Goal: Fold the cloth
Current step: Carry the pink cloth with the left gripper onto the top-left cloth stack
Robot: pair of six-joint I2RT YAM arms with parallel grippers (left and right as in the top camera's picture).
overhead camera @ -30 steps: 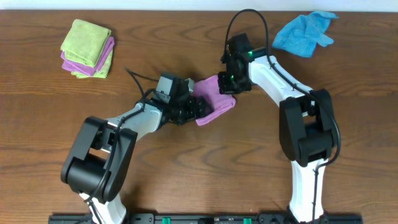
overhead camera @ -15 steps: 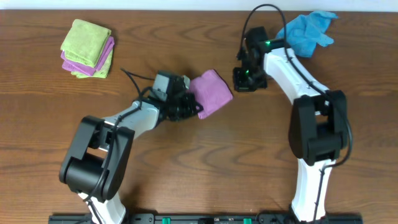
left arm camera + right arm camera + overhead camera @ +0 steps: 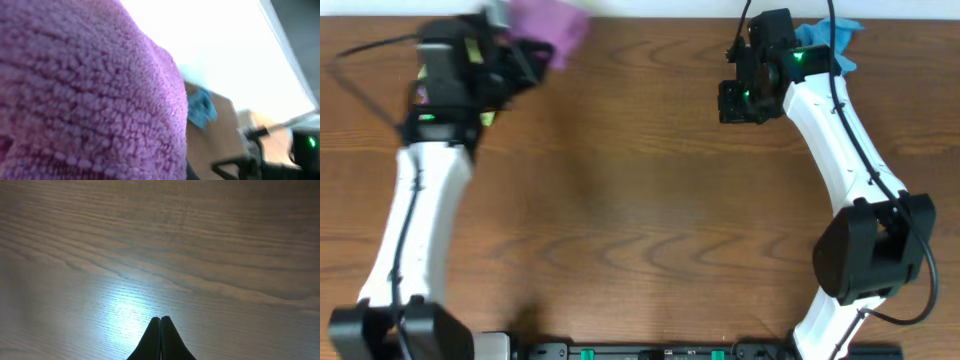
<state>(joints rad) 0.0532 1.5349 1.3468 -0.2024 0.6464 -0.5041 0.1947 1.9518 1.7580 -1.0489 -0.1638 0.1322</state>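
Left gripper (image 3: 515, 45) is clamped on the purple cloth (image 3: 548, 18), holding it up in the air over the far-left corner of the wooden table (image 3: 620, 200). The overhead shot is motion-blurred there. On the left wrist cam the cloth (image 3: 85, 90) fills most of the frame, fuzzy and bunched. Right gripper (image 3: 160, 322) is pinched closed on nothing, above bare table right of centre, well short of the blue cloth (image 3: 845, 28).

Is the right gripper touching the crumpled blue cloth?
Apart. In the right wrist view the right gripper, shut, has only bare wooden table around its tips; no blue cloth there.
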